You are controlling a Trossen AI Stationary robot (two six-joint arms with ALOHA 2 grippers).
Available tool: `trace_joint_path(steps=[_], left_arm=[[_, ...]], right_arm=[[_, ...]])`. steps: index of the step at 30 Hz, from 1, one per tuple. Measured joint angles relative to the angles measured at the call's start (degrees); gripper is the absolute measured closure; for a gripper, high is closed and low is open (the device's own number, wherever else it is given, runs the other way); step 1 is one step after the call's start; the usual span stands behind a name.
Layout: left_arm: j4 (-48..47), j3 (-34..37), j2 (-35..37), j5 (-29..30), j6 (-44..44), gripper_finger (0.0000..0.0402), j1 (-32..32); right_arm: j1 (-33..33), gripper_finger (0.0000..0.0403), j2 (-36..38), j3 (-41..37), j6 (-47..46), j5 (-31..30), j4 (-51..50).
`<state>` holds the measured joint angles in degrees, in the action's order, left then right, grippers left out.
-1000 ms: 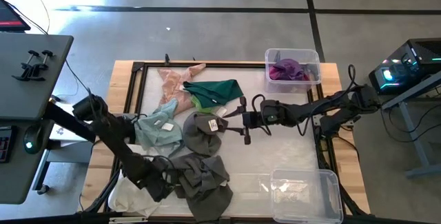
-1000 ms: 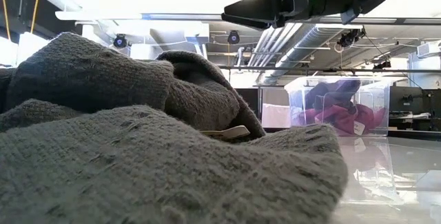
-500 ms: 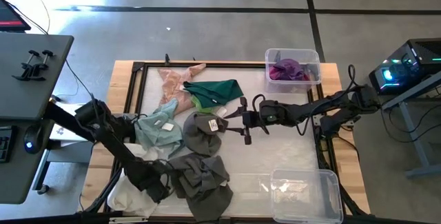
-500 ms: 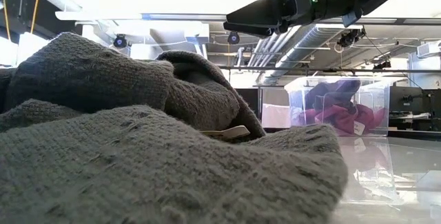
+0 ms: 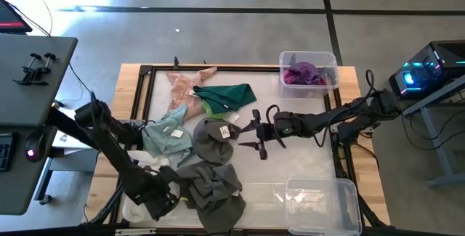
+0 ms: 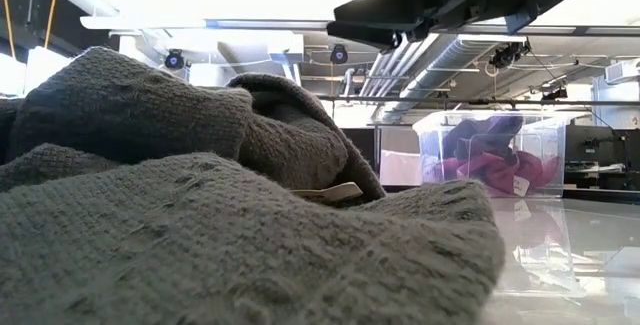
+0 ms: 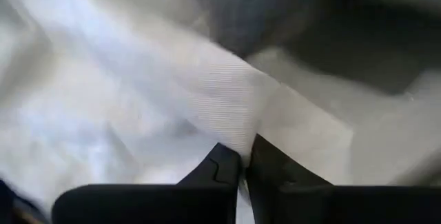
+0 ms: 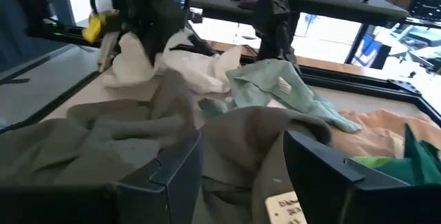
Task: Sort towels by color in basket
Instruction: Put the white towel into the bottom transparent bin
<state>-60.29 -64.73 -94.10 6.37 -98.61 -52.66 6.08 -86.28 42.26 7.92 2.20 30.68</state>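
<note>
Ribbed white towel (image 7: 227, 107) in left tool (image 7: 242, 165)

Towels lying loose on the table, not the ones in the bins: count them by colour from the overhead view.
peach-pink towel: 1
dark green towel: 1
lime green towel: 1
pale mint towel: 1
dark grey towels: 2 heaps
white towel: 1 heap
Total: 7, counting each heap as one, since layers within a heap cannot be told apart.

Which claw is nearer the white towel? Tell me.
Left. The left claw is shut on the white towel; the right claw hangs open mid-table, beside the dark grey towel.
</note>
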Motion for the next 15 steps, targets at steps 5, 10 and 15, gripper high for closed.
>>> trace_joint_path(steps=[5,10,15], left_arm=[[-13.6,-13.4,1.4,14.5,10.2,0.0399,2.9],[-22.7,-28.2,1.3,28.4,25.5,0.04,6.7],[-22.1,-40.2,1.5,42.4,46.4,0.0401,11.8]], right_arm=[[1.6,0.0206,0.0,0.0,-0.4,-0.2,0.0],[3.1,0.0206,0.0,0.0,-0.5,-2.6,-0.2],[4.2,0.0206,0.0,0.0,-0.6,-5.9,-1.3]])
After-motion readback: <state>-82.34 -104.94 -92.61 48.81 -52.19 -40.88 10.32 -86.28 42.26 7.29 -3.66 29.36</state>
